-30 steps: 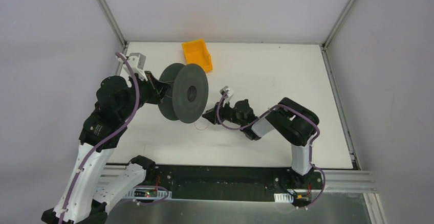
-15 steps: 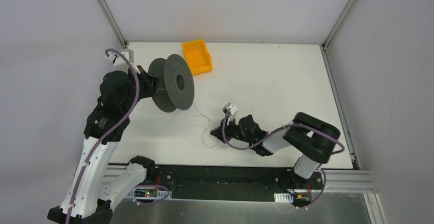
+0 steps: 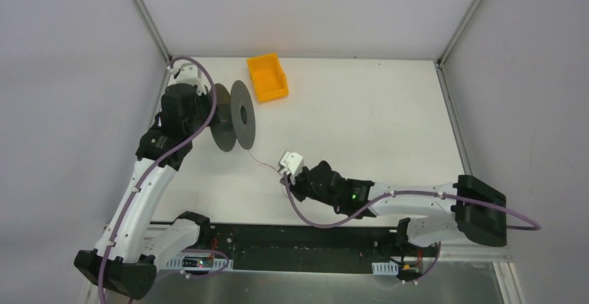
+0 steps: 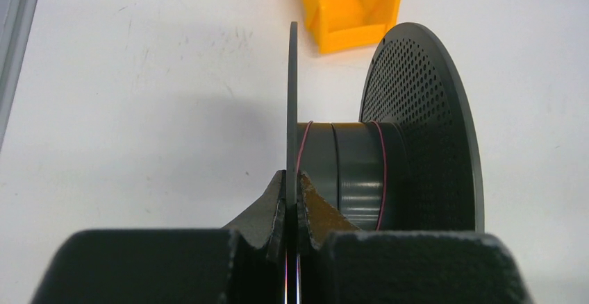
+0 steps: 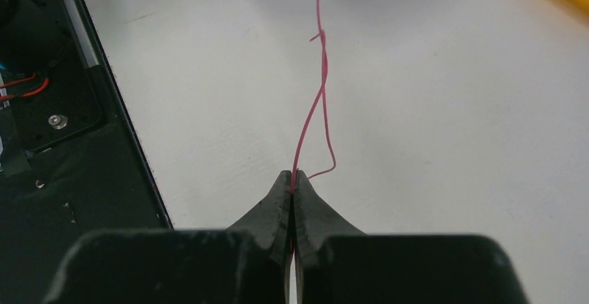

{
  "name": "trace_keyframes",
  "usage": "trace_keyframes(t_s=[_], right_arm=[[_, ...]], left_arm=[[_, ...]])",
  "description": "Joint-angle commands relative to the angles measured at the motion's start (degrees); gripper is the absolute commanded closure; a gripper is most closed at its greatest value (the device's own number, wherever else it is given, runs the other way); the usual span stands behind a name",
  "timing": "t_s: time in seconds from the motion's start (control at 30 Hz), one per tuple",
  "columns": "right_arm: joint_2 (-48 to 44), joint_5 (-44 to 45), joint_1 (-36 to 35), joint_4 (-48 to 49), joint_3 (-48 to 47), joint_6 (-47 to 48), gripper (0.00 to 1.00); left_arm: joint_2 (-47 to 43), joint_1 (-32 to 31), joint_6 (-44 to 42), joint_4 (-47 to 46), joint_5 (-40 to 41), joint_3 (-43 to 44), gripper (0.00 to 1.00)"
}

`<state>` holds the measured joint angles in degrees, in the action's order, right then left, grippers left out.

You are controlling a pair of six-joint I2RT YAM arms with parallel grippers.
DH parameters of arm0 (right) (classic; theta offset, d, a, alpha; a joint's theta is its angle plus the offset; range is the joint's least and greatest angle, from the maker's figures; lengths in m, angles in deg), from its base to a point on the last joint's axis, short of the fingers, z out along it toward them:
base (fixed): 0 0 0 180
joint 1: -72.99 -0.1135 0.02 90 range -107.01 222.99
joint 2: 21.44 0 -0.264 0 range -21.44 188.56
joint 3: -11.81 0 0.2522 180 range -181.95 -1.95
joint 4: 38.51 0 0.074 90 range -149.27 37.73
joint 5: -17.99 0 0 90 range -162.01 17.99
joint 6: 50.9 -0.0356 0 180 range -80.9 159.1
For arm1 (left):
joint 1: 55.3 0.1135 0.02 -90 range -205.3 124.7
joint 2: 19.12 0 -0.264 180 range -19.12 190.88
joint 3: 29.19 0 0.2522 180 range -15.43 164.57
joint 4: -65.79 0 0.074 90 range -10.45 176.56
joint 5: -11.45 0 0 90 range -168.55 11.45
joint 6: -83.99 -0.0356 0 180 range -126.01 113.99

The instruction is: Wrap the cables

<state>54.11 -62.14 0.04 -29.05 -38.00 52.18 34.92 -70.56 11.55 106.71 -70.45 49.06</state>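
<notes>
Partly done imo: thin reddish-brown wire cable (image 5: 316,103) has only a couple turns on the black plastic spool (image 4: 361,172), w/ left gripper (image 4: 292,187) clamped on its near flange & right gripper (image 5: 292,179) pinching the free tail over the white table (image 3: 361,110), yet to wind.

White table (image 3: 375,110) between plain grey walls (image 3: 62,54), aluminium rails (image 3: 144,14) at the back corners, soft even light.

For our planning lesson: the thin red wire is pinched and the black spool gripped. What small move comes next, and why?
Probably turn the black plastic spool with the left end effector, shut on its flange: few turns of thin red wire sit on the hub, and the right end effector pinches the loose length.
</notes>
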Motion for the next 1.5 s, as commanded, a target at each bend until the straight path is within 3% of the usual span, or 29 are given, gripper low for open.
trace_keyframes(t_s=[0.0, 0.2, 0.43, 0.73, 0.8, 1.0, 1.47], right_arm=[[-3.78, 5.67, -1.62, -7.05, -8.1, 10.16, 1.0], [-0.39, 6.25, -1.67, -1.88, -15.9, 21.29, 1.0], [9.29, 13.03, -1.37, 7.56, -23.93, 31.49, 1.0], [18.03, 23.51, -0.2, 25.07, -25.75, 47.71, 0.98], [18.61, 23.51, 0.88, 27.24, -24.72, 47.79, 0.95], [17.23, 21.31, 4.39, 24.82, -22.3, 41.72, 1.0], [12.33, 19.09, 11.97, 23.03, -13.92, 29.5, 0.94]], left_arm=[[-0.27, 0.24, -5.93, -5.11, 1.71, -2.3, 1.0], [0.12, -0.82, -8.08, -2.21, 0.23, -4.85, 1.0], [-0.65, -4.46, -12.93, 0.85, -1.03, -7.3, 1.0], [-2.47, -4.6, -16.85, 6.14, -11.81, -8.75, 1.0], [-2.75, -4.6, -17.03, 7.1, -14.73, -8.22, 1.0], [-3.44, -4.6, -19.1, 9.27, -21.27, -6.93, 1.0], [-3.94, -4.52, -24.17, 12.97, -28.13, -4.54, 1.0]])
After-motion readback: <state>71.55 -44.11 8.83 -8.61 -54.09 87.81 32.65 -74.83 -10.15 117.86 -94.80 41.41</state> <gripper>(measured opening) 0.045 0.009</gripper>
